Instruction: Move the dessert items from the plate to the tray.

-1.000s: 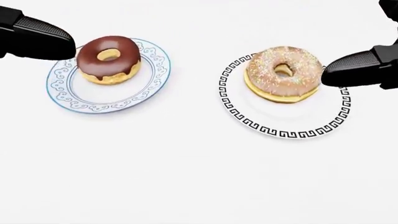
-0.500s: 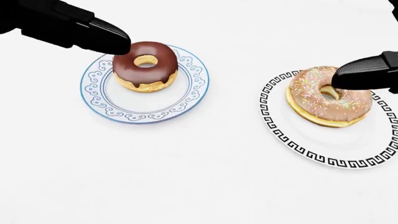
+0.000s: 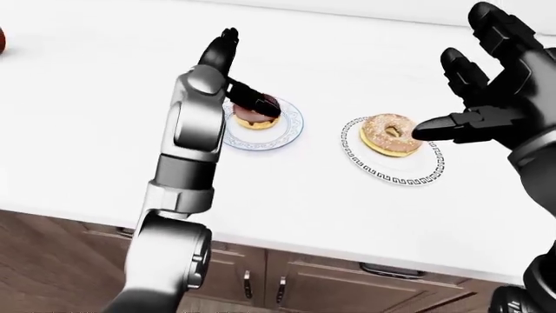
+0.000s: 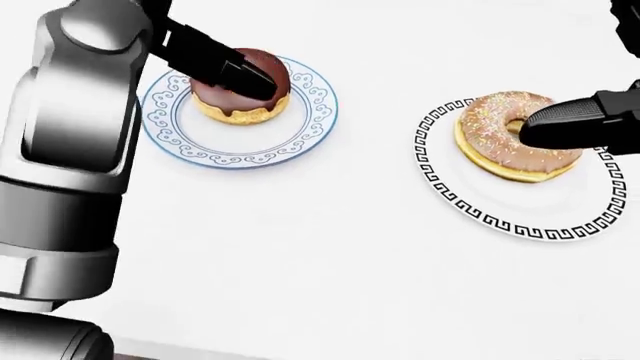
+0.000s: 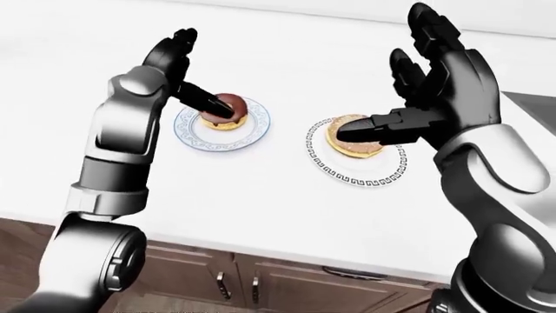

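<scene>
Here, chocolate doughnut (image 4: 243,96) under left fingers (image 4: 228,66), sprinkled doughnut (image 4: 505,139) beneath right fingers (image 4: 570,120)

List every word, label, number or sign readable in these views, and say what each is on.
None: no readable text shows in any view.
The blue-rimmed plate carries only a scroll pattern.
The black-rimmed plate carries only a Greek-key border.
The chocolate donut, sprinkled donut, counter, cabinet doors, left hand and right hand bear no markings.
</scene>
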